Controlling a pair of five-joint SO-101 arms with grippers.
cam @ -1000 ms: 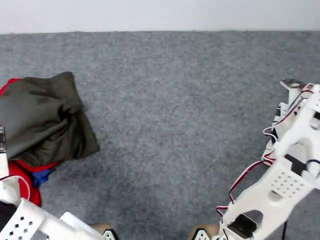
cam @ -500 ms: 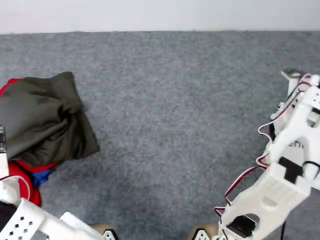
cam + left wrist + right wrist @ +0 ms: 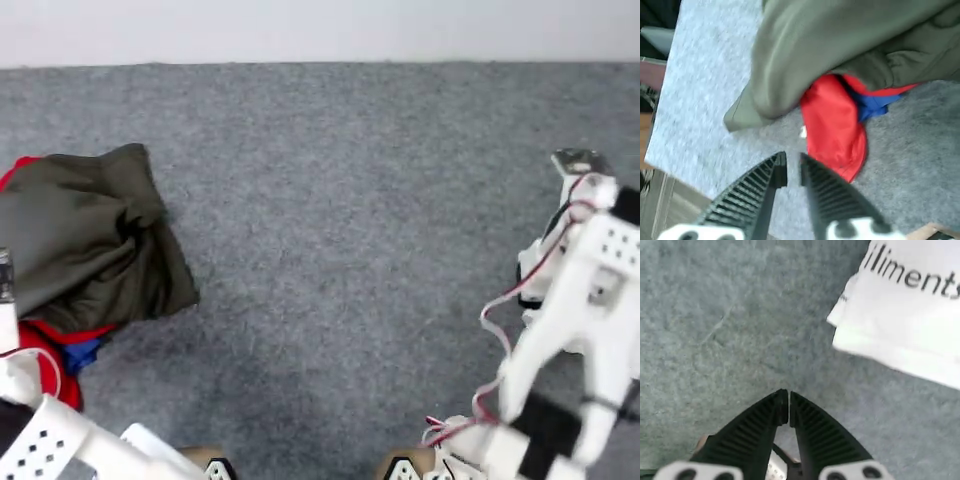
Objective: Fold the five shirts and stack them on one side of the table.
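Observation:
A crumpled olive shirt point(image 3: 90, 235) lies at the table's left edge on top of a red shirt point(image 3: 45, 350) and a blue one point(image 3: 85, 352). In the left wrist view the olive shirt point(image 3: 840, 45) overhangs the red shirt point(image 3: 835, 125) and blue shirt point(image 3: 875, 102). My left gripper point(image 3: 793, 167) hovers just short of the red cloth, its jaws nearly together with nothing between them. In the right wrist view a folded white shirt point(image 3: 905, 315) with dark print lies on the carpet. My right gripper point(image 3: 785, 400) is shut and empty, a short way from the white shirt's corner.
The grey carpeted table point(image 3: 350, 200) stretches wide between the two arms. The right arm's white body and wires point(image 3: 570, 300) stand over the right edge, the left arm's base point(image 3: 40, 440) at the lower left corner. A pale wall runs along the back.
The right arm has swung and lifted, its upper link shifting to the left in the high view. The left arm and the shirt pile have not moved.

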